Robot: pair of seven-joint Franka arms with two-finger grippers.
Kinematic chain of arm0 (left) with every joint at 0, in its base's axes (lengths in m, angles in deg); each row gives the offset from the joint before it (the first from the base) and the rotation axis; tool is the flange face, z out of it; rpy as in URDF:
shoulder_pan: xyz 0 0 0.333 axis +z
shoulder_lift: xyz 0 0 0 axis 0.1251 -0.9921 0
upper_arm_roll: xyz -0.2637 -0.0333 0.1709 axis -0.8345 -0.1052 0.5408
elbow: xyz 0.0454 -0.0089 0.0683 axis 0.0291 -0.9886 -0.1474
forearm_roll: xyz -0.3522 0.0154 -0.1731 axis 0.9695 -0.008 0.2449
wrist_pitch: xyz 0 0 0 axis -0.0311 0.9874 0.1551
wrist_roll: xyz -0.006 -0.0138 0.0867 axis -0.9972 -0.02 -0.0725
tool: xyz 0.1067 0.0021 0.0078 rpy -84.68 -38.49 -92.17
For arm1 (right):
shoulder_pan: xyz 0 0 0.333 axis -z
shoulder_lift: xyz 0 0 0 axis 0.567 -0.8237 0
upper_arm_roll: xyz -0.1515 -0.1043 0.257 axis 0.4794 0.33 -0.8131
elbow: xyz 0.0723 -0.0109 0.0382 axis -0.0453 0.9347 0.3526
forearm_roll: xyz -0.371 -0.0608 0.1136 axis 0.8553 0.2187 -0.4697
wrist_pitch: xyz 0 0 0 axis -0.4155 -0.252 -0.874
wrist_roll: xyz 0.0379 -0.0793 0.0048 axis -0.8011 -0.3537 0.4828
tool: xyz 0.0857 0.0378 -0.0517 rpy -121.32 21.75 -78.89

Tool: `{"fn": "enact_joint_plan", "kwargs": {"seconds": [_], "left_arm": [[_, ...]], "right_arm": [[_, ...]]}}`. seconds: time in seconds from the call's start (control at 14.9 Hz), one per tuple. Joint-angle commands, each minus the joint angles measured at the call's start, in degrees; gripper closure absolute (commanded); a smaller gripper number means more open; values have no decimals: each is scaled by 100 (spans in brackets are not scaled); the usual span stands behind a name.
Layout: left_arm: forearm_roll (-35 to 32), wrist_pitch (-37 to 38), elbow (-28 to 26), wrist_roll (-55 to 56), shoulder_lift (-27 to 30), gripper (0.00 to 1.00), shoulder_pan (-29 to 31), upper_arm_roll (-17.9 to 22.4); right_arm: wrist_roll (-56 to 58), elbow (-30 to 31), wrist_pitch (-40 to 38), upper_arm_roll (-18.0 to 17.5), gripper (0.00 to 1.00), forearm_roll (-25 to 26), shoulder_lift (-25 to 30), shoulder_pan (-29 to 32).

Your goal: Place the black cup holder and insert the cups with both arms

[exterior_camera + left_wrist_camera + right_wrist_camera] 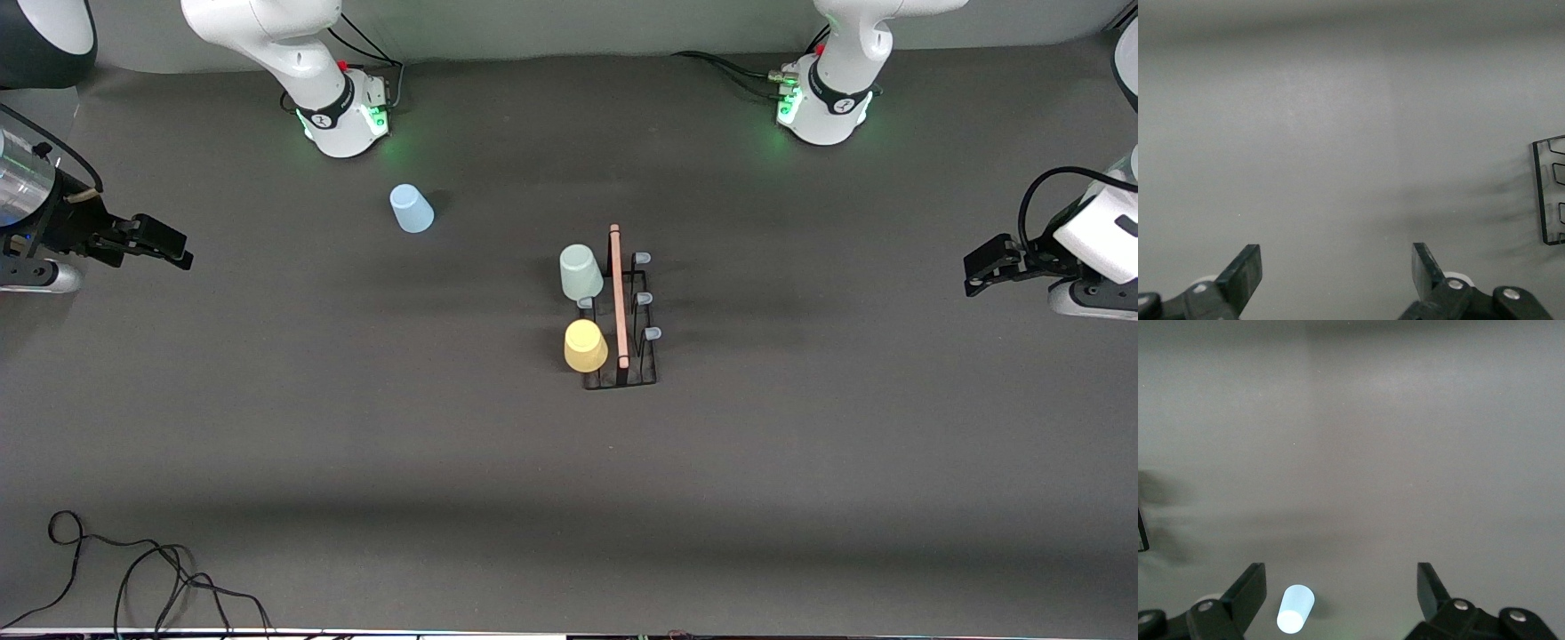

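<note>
The black cup holder [622,356] stands mid-table, its wooden rod handle [618,293] pointing toward the front camera. A pale green cup [580,272] and a yellow cup [586,346] sit upside down on prongs on its right-arm side. The light blue cup [411,209] stands upside down on the table near the right arm's base; it also shows in the right wrist view [1295,609]. My right gripper [182,251] is open and empty over the right arm's end of the table, waiting. My left gripper [973,276] is open and empty over the left arm's end, waiting. The left wrist view shows the holder's edge [1545,193].
Three blue-tipped prongs [642,298] on the holder's left-arm side are bare, and one shows between the two cups. Loose black cables [133,569] lie at the table's front edge toward the right arm's end. The arm bases [347,116] stand along the table's back edge.
</note>
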State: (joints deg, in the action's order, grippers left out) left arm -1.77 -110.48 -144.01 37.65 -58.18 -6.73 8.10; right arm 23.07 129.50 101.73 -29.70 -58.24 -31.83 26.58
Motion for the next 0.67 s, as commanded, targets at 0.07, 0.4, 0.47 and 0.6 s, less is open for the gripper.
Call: {"fn": "enact_joint_plan", "kwargs": {"seconds": [0.07,0.4,0.47,0.6], "left_arm": [[-62,-4,-25,84,48,0,-28,32],[-62,23,-33,84,48,0,-37,32],[-62,23,-33,92,48,0,-37,32],[-71,32,-33,84,57,0,-37,32]], "right_arm": [[134,117,61,23,0,113,124,-21],[134,108,61,32,0,113,116,-21],[134,108,61,32,0,113,116,-21],[134,108,69,23,0,104,116,-21]]}}
